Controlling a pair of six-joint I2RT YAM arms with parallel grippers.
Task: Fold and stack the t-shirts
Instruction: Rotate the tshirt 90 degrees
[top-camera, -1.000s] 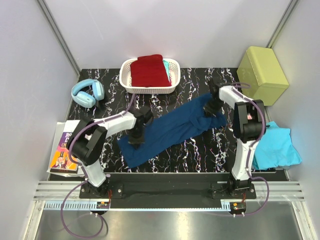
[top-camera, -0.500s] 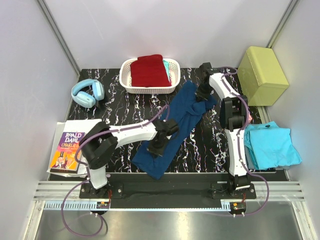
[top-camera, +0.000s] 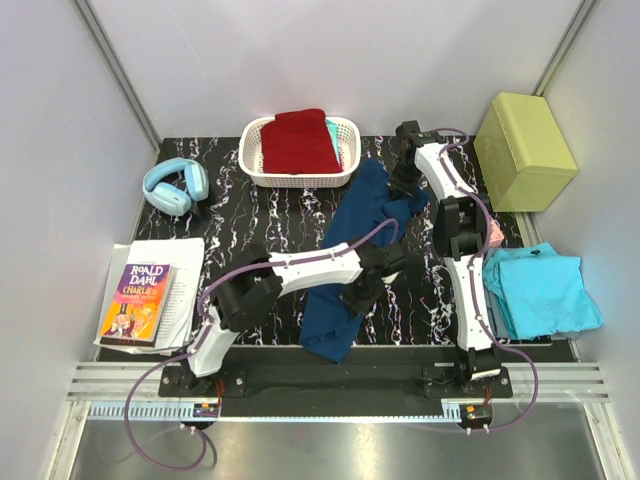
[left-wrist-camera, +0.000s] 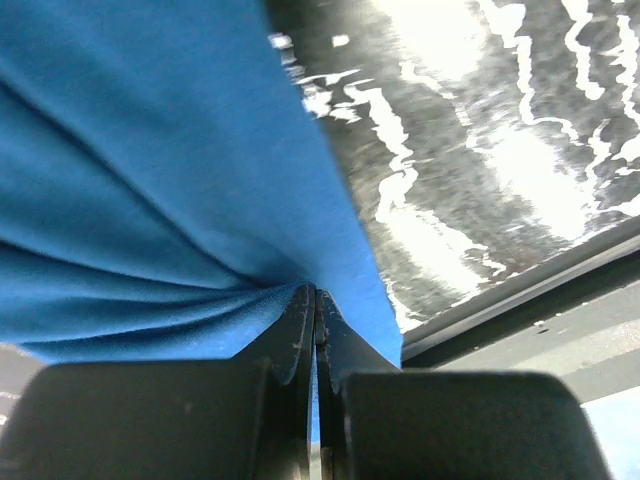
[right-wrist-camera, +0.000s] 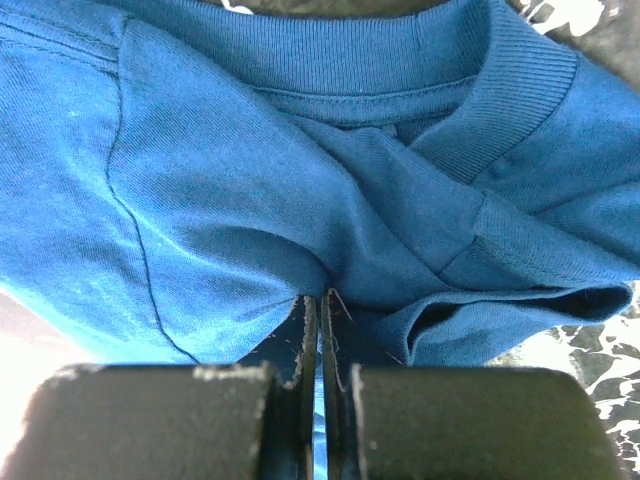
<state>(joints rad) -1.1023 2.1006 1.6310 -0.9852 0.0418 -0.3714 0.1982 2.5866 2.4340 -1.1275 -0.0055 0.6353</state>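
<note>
The navy blue t-shirt (top-camera: 352, 250) is stretched in a long band from the table's back right toward the near middle. My left gripper (top-camera: 362, 292) is shut on its lower part, with cloth pinched between the fingers (left-wrist-camera: 316, 300). My right gripper (top-camera: 403, 183) is shut on the shirt near its ribbed collar (right-wrist-camera: 420, 50), the cloth caught at the fingertips (right-wrist-camera: 320, 300). A dark red t-shirt (top-camera: 297, 142) lies folded in the white basket (top-camera: 252, 160). A turquoise t-shirt (top-camera: 545, 290) lies at the right edge. No chest print shows.
Light blue headphones (top-camera: 175, 186) lie at the back left. A book on papers (top-camera: 138, 302) lies at the left edge. A yellow-green box (top-camera: 524, 148) stands at the back right. The black marbled table (top-camera: 240, 235) has a metal front rail.
Both arms swung the navy shirt round: the left gripper moved right and nearer with the lower end, the right gripper moved back. The shirt turned from lying across to running front to back.
</note>
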